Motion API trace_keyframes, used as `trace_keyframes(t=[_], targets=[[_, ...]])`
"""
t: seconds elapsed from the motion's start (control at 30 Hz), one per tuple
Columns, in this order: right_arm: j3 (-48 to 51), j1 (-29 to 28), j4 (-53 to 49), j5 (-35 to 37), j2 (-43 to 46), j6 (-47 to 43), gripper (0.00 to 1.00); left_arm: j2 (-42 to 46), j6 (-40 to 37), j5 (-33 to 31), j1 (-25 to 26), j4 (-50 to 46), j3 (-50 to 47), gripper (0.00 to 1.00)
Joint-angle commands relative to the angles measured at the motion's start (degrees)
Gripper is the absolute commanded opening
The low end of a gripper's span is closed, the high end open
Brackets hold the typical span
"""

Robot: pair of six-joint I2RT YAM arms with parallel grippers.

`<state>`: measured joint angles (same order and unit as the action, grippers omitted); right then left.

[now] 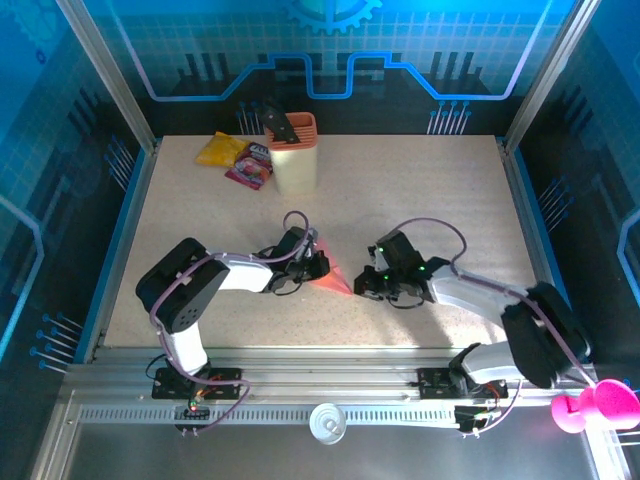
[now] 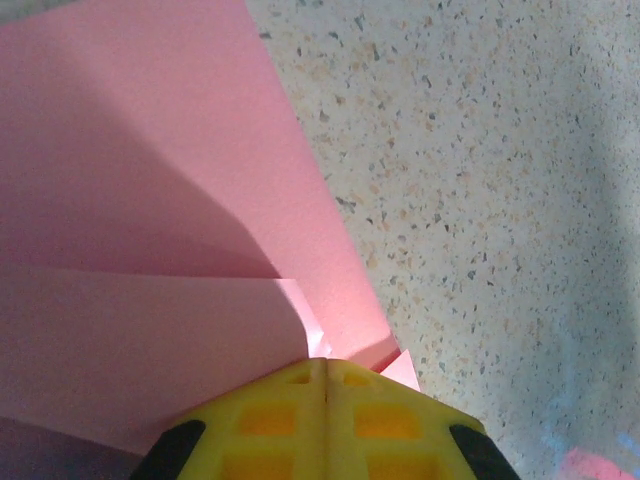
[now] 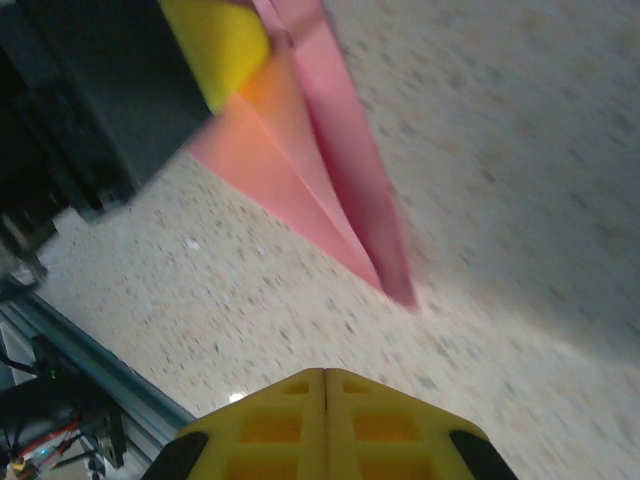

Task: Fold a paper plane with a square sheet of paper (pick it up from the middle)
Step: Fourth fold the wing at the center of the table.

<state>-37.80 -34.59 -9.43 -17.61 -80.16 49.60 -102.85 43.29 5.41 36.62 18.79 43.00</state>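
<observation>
Paper plane (image 1: 336,279), pink-red, mid-worktop (image 1: 420,190). Tail pinched in closed left end effector (image 2: 325,366), at its 9 o'clock. Right end effector (image 3: 325,376): closed, empty, at 3 o'clock.

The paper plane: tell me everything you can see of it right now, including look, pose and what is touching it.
The paper plane is plain pink-red matte paper with no print. It is folded into a slim wedge of layered flaps, with a crease running to a sharp tip. It sits on the speckled table between the arms, and its tip points toward the right arm and rests on the tabletop. Its wide end meets the fingertips of the shut left tool, which appears to pinch it. The right tool, also shut, hovers apart from the tip.
</observation>
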Motion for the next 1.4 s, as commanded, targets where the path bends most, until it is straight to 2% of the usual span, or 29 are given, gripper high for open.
trace_keyframes(t=[0.0, 0.23, 0.53, 0.7, 0.83, 0.93, 1.07, 1.37], targets=[[-2.5, -1.3, 6.8, -2.3, -6.0, 1.9, 0.00, -1.1, 1.8, -2.1, 1.6, -7.8, -3.4, 0.00], [-4.0, -1.1, 12.3, -2.8, -15.4, 2.8, 0.00, -0.5, 1.4, -2.3, 1.7, -8.6, -3.3, 0.00], [4.2, 2.3, 18.9, -4.8, -18.3, 5.0, 0.00, 3.9, -0.5, -0.1, 1.7, -11.1, 0.4, 0.00], [5.9, 2.9, 19.8, -6.2, -19.6, 5.1, 0.00, 8.5, 2.2, 2.4, 2.3, -10.6, 1.1, 0.11], [6.3, 2.9, 20.1, -6.9, -20.7, 5.2, 0.00, 10.6, 4.8, 2.2, 4.3, -9.9, 0.7, 0.13], [6.6, 2.9, 20.3, -7.2, -21.4, 5.4, 0.00, 10.5, 7.2, 1.9, 5.8, -7.6, -0.4, 0.11], [6.7, 2.9, 20.7, -7.5, -22.2, 5.8, 0.00, 8.4, 10.1, 1.1, 7.0, -4.5, -2.1, 0.00], [7.6, 3.0, 20.0, -7.3, -22.3, 6.4, 0.00, 2.1, 13.1, -0.7, 7.1, 0.0, -2.5, 0.00]])
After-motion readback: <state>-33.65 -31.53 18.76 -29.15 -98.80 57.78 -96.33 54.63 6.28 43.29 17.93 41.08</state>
